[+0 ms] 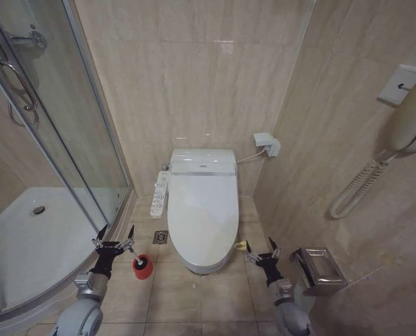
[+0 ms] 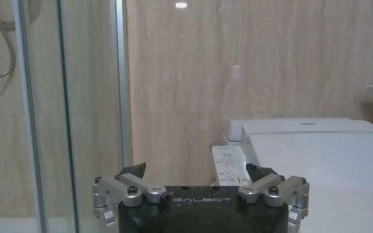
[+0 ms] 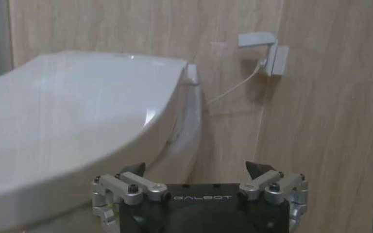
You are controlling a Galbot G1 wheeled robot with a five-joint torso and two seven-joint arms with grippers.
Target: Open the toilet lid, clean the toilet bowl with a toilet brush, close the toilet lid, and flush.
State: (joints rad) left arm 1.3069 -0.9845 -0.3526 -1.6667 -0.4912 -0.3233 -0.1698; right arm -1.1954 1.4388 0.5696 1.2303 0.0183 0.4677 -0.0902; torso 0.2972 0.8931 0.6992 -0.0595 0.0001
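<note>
While flanking toilet lid (image 1: 202,210); end effectors spread.

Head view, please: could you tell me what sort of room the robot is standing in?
A small tiled bathroom, most likely: a toilet with its toilet lid down stands against the wall, a glass shower enclosure is beside it, and a toilet brush sits on the floor.

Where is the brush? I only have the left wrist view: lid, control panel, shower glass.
Observer: The brush stands in its red holder on the floor, between the left pincer and the bowl.
Operator: And the other arm?
Observer: The right pincer hangs open, low on the bowl's far side, close to a yellow loop.
</note>
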